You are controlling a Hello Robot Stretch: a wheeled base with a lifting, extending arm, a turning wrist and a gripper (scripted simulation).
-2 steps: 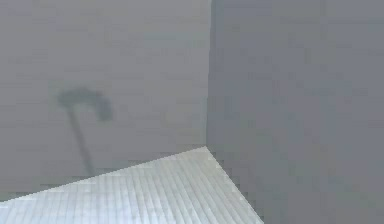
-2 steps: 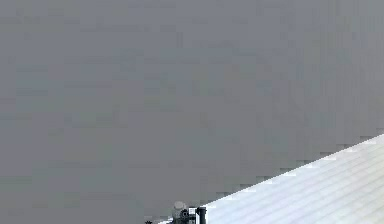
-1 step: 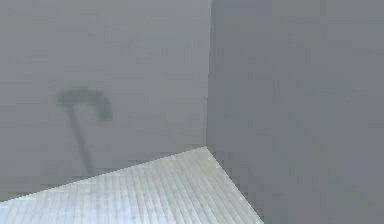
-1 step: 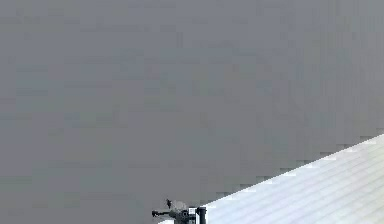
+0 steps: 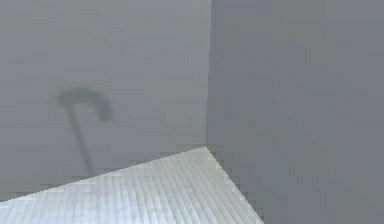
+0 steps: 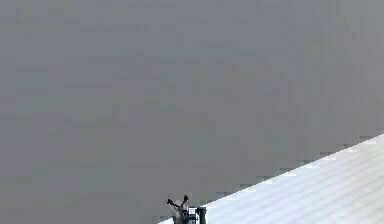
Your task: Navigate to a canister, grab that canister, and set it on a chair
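- Two grey walls meet in a corner right of centre in the forward view, and the same grey takes the upper left of the arm side view. With the robot nosed into a corner, I judge the task barely begun: reaching, grabbing and setting down are all left.
- A pale striped floor lies across the bottom of the forward view and the lower right of the arm side view.
- The gripper sits at the bottom centre of the arm side view, its lower part cut off by the frame edge. Only wall and floor lie behind its fingers, so it holds nothing. How the fingers are set cannot be told.
- Where the canister or the chair stands cannot be told from here. The base probably needs to turn away first.
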